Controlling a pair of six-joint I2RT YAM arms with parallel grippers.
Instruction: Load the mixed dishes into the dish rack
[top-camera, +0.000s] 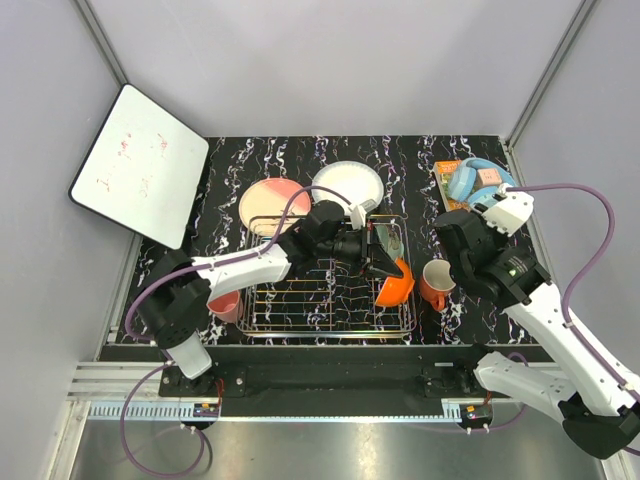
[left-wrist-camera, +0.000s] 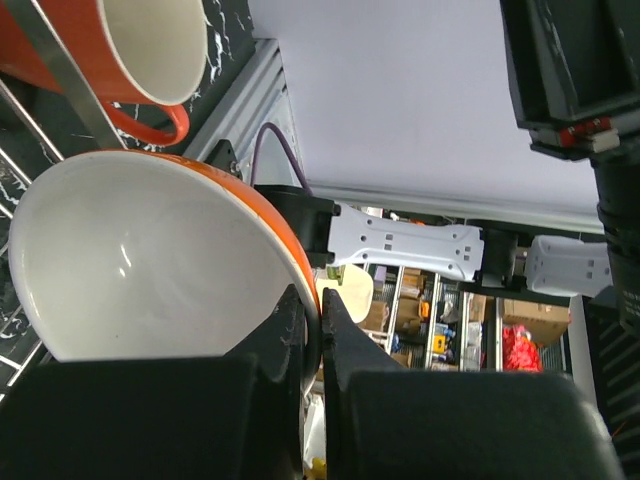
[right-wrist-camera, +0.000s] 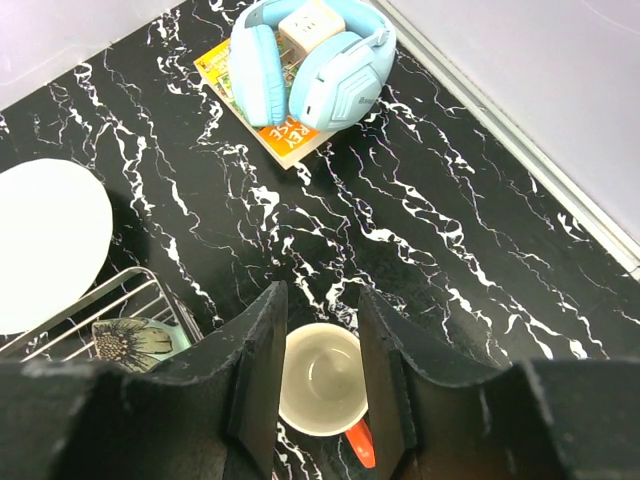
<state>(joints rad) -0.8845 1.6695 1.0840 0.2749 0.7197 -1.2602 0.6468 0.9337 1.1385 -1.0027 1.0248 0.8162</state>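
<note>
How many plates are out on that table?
2. A pink plate lies behind the dish rack's left half, and a white plate lies beside it to the right. Others may be hidden from view.

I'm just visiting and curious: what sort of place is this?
Probably a robot test booth, not a kitchen: plain grey walls enclose a marbled table holding a dish rack, two arms bolted at its edge.

Light-blue padded headphones lie on an orange paper booklet at the black marbled tabletop's far-right corner; a white rectangular board overhangs its far-left corner.
</note>
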